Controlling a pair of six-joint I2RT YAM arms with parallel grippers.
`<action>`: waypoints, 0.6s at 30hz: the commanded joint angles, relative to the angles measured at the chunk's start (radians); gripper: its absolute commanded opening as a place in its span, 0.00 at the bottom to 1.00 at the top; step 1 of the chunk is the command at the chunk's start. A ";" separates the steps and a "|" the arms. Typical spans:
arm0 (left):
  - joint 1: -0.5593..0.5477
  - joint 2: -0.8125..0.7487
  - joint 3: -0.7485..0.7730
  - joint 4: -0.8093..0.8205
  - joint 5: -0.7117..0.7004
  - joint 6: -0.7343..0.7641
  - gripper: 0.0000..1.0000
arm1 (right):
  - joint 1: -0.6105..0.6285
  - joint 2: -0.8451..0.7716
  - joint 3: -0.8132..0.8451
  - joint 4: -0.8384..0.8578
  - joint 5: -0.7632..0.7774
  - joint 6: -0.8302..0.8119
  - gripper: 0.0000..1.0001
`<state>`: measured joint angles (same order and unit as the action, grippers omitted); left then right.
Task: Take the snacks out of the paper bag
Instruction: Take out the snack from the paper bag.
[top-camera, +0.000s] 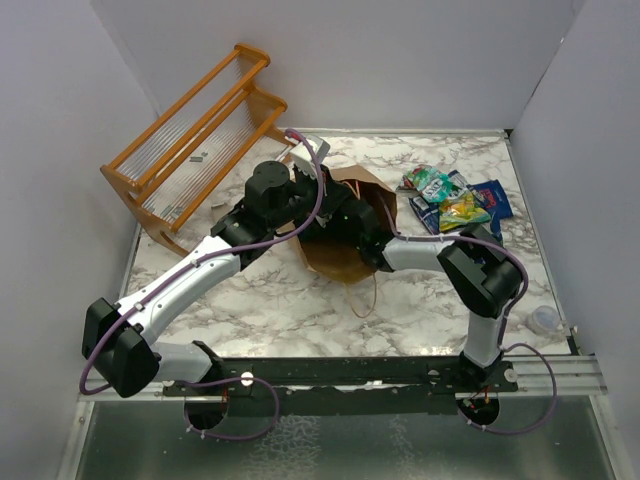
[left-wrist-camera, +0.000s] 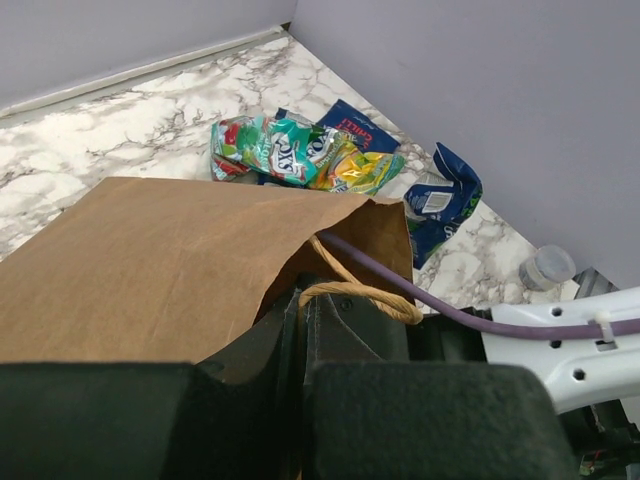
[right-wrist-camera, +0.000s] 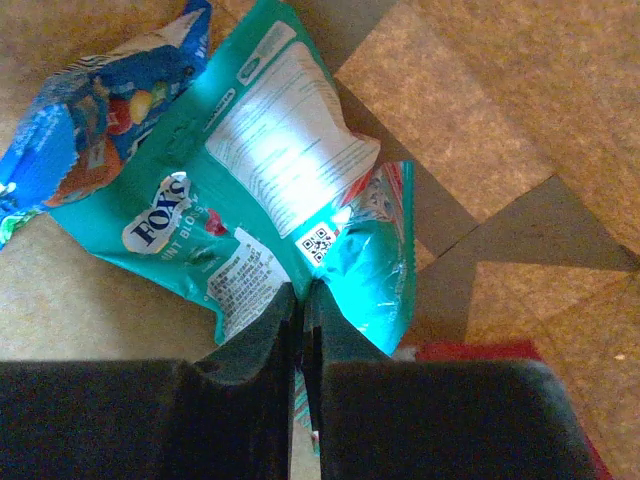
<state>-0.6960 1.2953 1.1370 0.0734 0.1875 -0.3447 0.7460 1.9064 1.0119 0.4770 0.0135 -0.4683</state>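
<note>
1. The paper bag (top-camera: 338, 258) lies on its side in the middle of the marble table (top-camera: 260, 300), and both arms meet at it
2. The left gripper (left-wrist-camera: 302, 308) has its fingers drawn together to a thin slit on the bag's twisted paper handle, which runs down into the pinch. The rest of the handle (left-wrist-camera: 362, 293) loops just beside the fingers
3. The right gripper (right-wrist-camera: 303, 300) is inside the bag. Its fingers are closed almost to touching on the lower edge of a teal Fox's mint packet (right-wrist-camera: 290, 170), which lies flat on the bag's inner wall
4. A blue packet (right-wrist-camera: 90, 110) printed with fruit lies inside the bag too, touching the teal one's upper left side. A strip of red (right-wrist-camera: 470, 350) shows by the right finger, too little of it to name
5. Outside the bag, a pile of snack packets (top-camera: 450, 200) sits near the table's far right corner, with green-and-white, yellow and dark blue ones overlapping
6. An orange wooden rack (top-camera: 190, 145) stands tilted at the far left corner, and a small clear plastic cup (top-camera: 545, 320) sits near the table's right edge, well apart from the bag
</note>
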 joint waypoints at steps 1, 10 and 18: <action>-0.002 0.008 0.009 0.007 -0.025 0.001 0.00 | 0.024 -0.074 -0.012 -0.029 0.061 0.025 0.06; -0.003 -0.010 0.006 0.001 -0.062 0.020 0.00 | 0.062 -0.183 -0.062 -0.124 0.100 -0.019 0.05; -0.003 -0.027 0.001 0.003 -0.084 0.023 0.00 | 0.065 -0.394 -0.174 -0.194 -0.027 0.011 0.04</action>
<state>-0.7044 1.2911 1.1370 0.0849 0.1574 -0.3401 0.8017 1.6184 0.8577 0.2913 0.0673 -0.4797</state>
